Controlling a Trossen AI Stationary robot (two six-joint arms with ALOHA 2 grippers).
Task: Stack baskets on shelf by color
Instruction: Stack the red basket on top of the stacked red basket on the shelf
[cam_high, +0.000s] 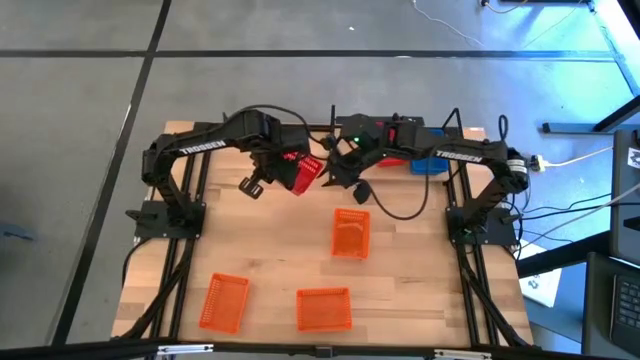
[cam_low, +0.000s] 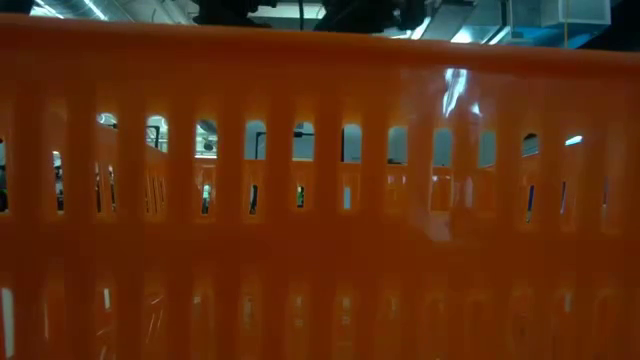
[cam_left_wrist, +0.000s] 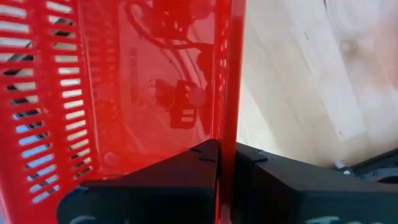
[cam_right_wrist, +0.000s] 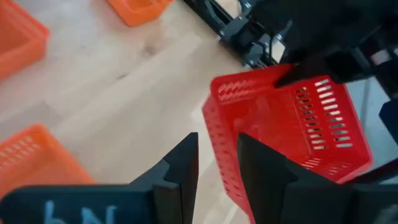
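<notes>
My left gripper (cam_high: 292, 165) hangs above the table's far middle, shut on a red basket (cam_high: 306, 173) that is also in the right wrist view (cam_right_wrist: 286, 137). My right gripper (cam_right_wrist: 217, 163) is open right beside that basket and slants down at it, one finger to each side of its nearest wall edge (cam_right_wrist: 219, 146). Three orange baskets (cam_high: 350, 232) (cam_high: 225, 300) (cam_high: 323, 308) lie on the tabletop. A blue basket (cam_high: 428, 165) and another red one (cam_high: 396, 157) sit under the right arm at the shelf, whose black posts (cam_high: 455, 120) show. My left gripper pinches one thin wall of the red basket (cam_left_wrist: 225, 124) between its two fingers (cam_left_wrist: 186, 171), coming from above and pointing down. The basket hangs below them, roughly upright and clear of the table. My right gripper: whether its fingers touch the basket wall, I cannot tell.
One orange basket's slotted wall (cam_low: 320, 200) fills the low view. Cables (cam_high: 400, 205) trail across the far middle of the table. Bare wood (cam_high: 270, 240) lies between the orange baskets and the arms.
</notes>
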